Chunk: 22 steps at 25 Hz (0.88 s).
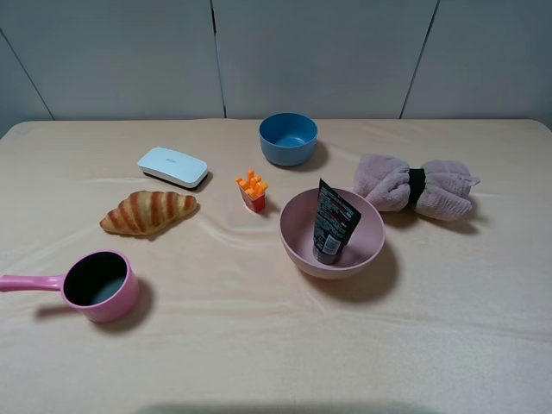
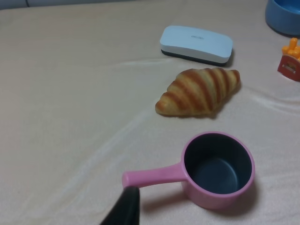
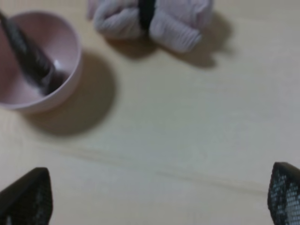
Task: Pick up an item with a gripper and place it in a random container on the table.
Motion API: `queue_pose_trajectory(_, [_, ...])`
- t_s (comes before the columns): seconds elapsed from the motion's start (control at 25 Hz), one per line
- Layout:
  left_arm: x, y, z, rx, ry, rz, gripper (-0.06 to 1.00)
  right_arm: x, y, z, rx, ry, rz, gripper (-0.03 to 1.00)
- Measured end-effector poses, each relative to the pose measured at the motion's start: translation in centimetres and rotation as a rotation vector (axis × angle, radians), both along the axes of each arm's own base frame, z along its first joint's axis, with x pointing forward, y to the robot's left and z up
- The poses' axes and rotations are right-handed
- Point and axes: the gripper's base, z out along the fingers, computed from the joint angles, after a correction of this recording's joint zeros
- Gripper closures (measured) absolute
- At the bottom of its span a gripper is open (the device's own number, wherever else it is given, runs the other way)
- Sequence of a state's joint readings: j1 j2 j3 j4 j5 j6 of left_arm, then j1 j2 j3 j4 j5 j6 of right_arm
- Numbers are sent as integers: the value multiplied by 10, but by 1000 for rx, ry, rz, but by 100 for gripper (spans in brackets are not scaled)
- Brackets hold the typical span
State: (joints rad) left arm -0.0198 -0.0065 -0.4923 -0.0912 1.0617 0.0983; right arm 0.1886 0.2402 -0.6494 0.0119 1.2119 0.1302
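Tube (image 1: 331,222) upright (cap seemingly down) inside pink bowl (image 1: 297,251).

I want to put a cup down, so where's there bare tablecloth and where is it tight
Bare cloth runs along the near edge, from the pink saucepan across below the pale-pink bowl that holds the tube. Also open: the far-left corner behind the white case. Tightest is the middle, where the croissant, toy fries, blue bowl and rolled towel cluster.

A wide table covered in a smooth, pale beige cloth (image 1: 259,345) with faint creases fills most of the overhead view. Behind its far edge stands a plain grey-white panelled wall (image 1: 310,56), split by thin dark seams, some upright and some slanted. Soft, even light casts gentle shadows.
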Motion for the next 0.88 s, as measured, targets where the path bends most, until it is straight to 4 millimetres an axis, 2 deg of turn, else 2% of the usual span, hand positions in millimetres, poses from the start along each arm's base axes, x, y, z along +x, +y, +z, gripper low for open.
queue_pose_trajectory(0.36, [0,0,0,0,0,0,-5,-29,-4,-17,25,-215,-114,27])
queue_pose_trajectory(0.56, [0,0,0,0,0,0,-5,-27,-4,-25,20,-207,-123,27])
queue_pose_trajectory(0.88, [0,0,0,0,0,0,-5,-24,-4,-19,-61,-298,-71,27])
